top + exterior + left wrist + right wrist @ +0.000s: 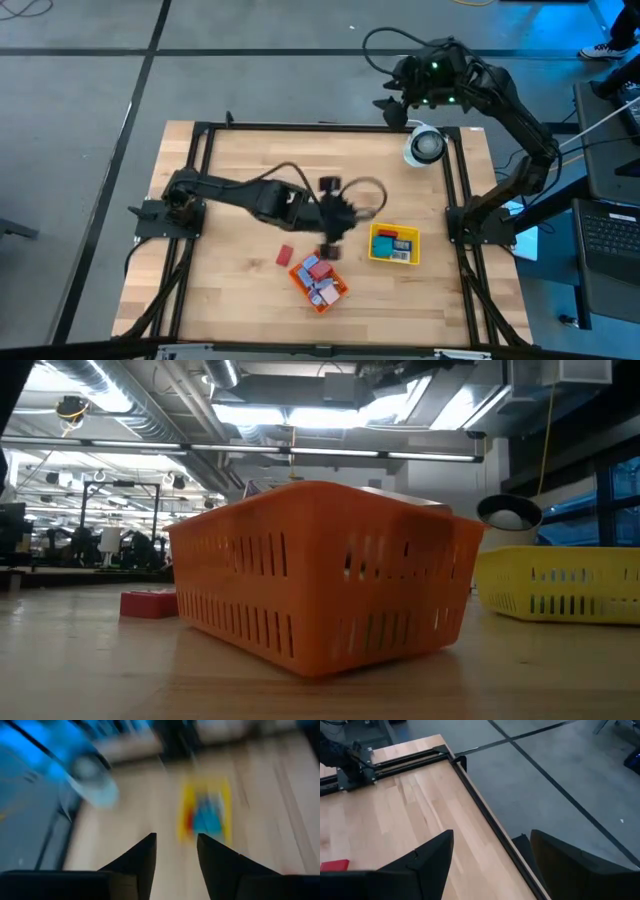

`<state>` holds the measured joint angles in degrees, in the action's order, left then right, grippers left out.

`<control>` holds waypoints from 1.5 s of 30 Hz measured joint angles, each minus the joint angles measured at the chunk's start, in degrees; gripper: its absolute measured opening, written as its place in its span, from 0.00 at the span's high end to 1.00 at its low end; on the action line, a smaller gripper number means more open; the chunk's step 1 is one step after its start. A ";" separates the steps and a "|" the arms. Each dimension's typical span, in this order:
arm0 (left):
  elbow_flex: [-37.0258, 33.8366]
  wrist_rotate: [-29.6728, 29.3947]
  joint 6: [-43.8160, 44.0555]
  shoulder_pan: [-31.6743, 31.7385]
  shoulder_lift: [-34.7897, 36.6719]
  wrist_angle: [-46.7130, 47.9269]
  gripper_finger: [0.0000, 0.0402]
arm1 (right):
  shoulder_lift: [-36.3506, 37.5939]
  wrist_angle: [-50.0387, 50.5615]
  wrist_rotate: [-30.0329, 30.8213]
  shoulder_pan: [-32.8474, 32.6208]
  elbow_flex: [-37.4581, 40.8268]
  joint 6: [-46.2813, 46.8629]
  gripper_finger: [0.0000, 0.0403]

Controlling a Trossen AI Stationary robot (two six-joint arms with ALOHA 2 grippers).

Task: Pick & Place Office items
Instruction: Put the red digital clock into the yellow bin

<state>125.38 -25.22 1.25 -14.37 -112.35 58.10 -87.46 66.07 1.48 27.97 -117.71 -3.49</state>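
Observation:
Several small office items in red, pink and blue lie in the orange tray (318, 282) near the front middle. More blue and red ones lie in the yellow tray (393, 244) to its right. One red piece (285, 256) lies flat on the wood left of the orange tray. My left gripper (350, 222) hovers above the table's middle, pointing at the yellow tray (205, 815); its fingers (176, 836) are open with nothing between them. My right gripper (392, 108) hangs past the table's far edge, open and empty (492, 832).
A white container (425, 145) stands near the far right corner of the table. A black frame (300, 127) runs along the table's edges. In the low view the orange tray (320, 580) fills the middle, with the yellow tray (560, 580) to the right.

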 joint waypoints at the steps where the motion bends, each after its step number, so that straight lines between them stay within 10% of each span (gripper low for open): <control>1: -0.08 -1.92 0.31 0.67 -0.45 -5.53 0.67 | 0.07 0.08 0.02 0.00 0.00 0.00 0.33; 6: -0.07 -4.23 0.99 4.96 -5.47 -18.92 0.70 | 0.71 3.53 0.45 -0.01 0.03 -0.06 0.33; 16: -0.11 -7.78 -2.66 3.24 -0.46 -6.10 0.72 | 3.26 2.85 1.11 0.84 0.04 -0.42 0.33; 27: -4.19 -26.35 -7.49 6.39 -0.22 -55.06 0.72 | 4.53 1.20 0.06 2.10 0.04 -0.33 0.33; 32: -4.80 -63.86 -31.19 3.90 -2.46 -84.08 0.72 | 5.20 0.98 0.46 2.24 0.04 -1.52 0.33; 45: -35.00 -64.85 -48.42 3.95 -2.85 -122.45 0.78 | 5.15 -0.88 0.61 3.55 0.07 -1.53 0.33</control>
<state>90.39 -90.07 -47.18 -10.42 -115.20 -64.35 -82.30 65.19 2.09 31.52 -117.64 -5.02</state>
